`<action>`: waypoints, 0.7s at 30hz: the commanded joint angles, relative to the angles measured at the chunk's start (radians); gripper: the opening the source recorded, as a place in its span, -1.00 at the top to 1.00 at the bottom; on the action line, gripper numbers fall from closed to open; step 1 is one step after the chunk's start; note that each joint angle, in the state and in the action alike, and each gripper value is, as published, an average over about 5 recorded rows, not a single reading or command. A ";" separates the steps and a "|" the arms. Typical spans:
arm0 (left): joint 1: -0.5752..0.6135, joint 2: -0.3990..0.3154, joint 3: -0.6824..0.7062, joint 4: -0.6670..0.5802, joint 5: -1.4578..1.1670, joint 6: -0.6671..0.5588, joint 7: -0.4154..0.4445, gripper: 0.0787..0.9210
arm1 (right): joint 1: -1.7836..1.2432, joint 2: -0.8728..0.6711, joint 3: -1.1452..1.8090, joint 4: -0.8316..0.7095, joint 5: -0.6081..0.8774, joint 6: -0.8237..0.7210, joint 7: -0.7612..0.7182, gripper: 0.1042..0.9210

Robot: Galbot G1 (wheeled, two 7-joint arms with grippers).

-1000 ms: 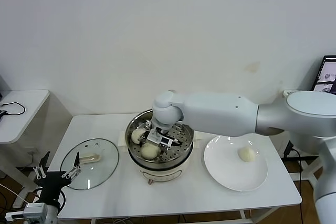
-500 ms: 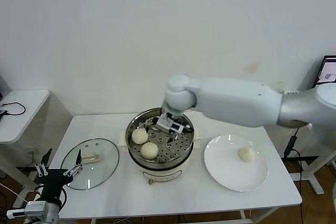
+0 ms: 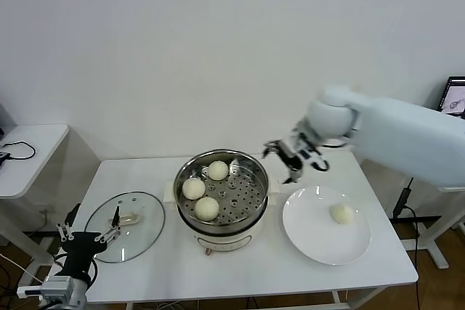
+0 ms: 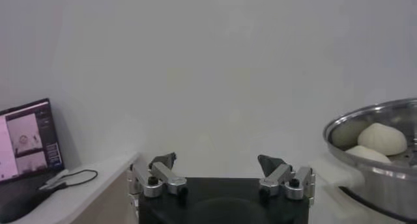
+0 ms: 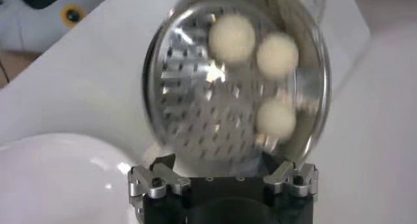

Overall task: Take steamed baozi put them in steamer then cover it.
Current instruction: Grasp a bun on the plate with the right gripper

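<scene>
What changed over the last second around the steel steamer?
The right gripper let go of a third cream-white baozi at the back of the shiny steel steamer, then swung out, open and empty, toward the flat white plate. The last baozi, the clear glass cover and the left gripper stayed put.

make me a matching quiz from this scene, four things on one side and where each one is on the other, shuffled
Things:
1. glass lid
2. lone bun
3. three buns
4. right gripper

Places:
a. on the white plate
b. in the air between the steamer and the plate
c. flat on the table, left of the steamer
d. on the perforated tray in the steamer

Pairs: 1-c, 2-a, 3-d, 4-b
</scene>
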State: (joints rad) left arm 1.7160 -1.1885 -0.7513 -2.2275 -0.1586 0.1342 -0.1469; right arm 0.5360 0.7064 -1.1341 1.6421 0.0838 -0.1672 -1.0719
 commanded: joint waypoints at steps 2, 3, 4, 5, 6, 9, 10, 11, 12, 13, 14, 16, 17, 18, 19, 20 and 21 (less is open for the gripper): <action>0.005 0.008 0.015 -0.001 0.007 0.000 0.001 -0.77 | -0.431 -0.433 0.319 0.110 -0.146 -0.124 0.006 -0.76; 0.007 0.009 0.016 -0.001 0.009 -0.001 0.001 -0.77 | -0.498 -0.440 0.364 0.104 -0.161 -0.123 0.009 -0.76; 0.009 0.009 0.016 -0.002 0.011 -0.001 0.001 -0.77 | -0.569 -0.446 0.422 0.096 -0.177 -0.122 0.012 -0.76; 0.011 0.009 0.016 -0.002 0.012 -0.001 0.001 -0.77 | -0.635 -0.448 0.476 0.086 -0.194 -0.121 0.015 -0.76; 0.014 0.009 0.015 -0.003 0.013 -0.001 0.001 -0.77 | -0.688 -0.447 0.524 0.076 -0.210 -0.119 0.017 -0.76; 0.024 0.009 0.013 -0.008 0.017 -0.002 0.001 -0.77 | -0.839 -0.431 0.650 0.040 -0.260 -0.112 0.024 -0.76; 0.028 0.009 0.011 -0.009 0.018 -0.002 0.001 -0.77 | -0.878 -0.422 0.678 0.026 -0.276 -0.110 0.026 -0.76; 0.031 0.009 0.009 -0.010 0.019 -0.002 0.001 -0.77 | -0.912 -0.412 0.702 0.013 -0.290 -0.107 0.029 -0.76; 0.033 0.009 0.007 -0.011 0.020 -0.002 0.001 -0.77 | -0.937 -0.401 0.720 0.001 -0.302 -0.106 0.031 -0.76; 0.035 0.009 0.005 -0.011 0.021 -0.002 0.002 -0.77 | -0.955 -0.387 0.736 -0.016 -0.314 -0.105 0.034 -0.76; 0.036 0.008 0.004 -0.011 0.021 -0.002 0.002 -0.77 | -0.970 -0.373 0.749 -0.034 -0.327 -0.103 0.037 -0.76; 0.038 0.007 0.002 -0.011 0.023 -0.002 0.002 -0.77 | -0.981 -0.347 0.764 -0.070 -0.343 -0.099 0.042 -0.76; 0.039 0.006 0.002 -0.011 0.024 -0.002 0.002 -0.77 | -0.979 -0.333 0.766 -0.090 -0.348 -0.097 0.043 -0.76; 0.039 0.005 0.002 -0.011 0.025 -0.002 0.002 -0.77 | -0.974 -0.321 0.765 -0.109 -0.353 -0.095 0.044 -0.76; 0.040 0.004 0.001 -0.011 0.026 -0.001 0.002 -0.77 | -0.969 -0.307 0.762 -0.130 -0.357 -0.093 0.045 -0.76; 0.040 0.003 0.001 -0.010 0.027 -0.001 0.002 -0.77 | -0.961 -0.292 0.758 -0.152 -0.361 -0.091 0.046 -0.76; 0.040 0.003 0.001 -0.010 0.028 -0.001 0.003 -0.77 | -0.954 -0.280 0.753 -0.170 -0.365 -0.089 0.046 -0.76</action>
State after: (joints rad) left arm 1.7520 -1.1861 -0.7504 -2.2380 -0.1325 0.1325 -0.1450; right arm -0.1834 0.3845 -0.5719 1.6238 -0.1724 -0.2523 -1.0359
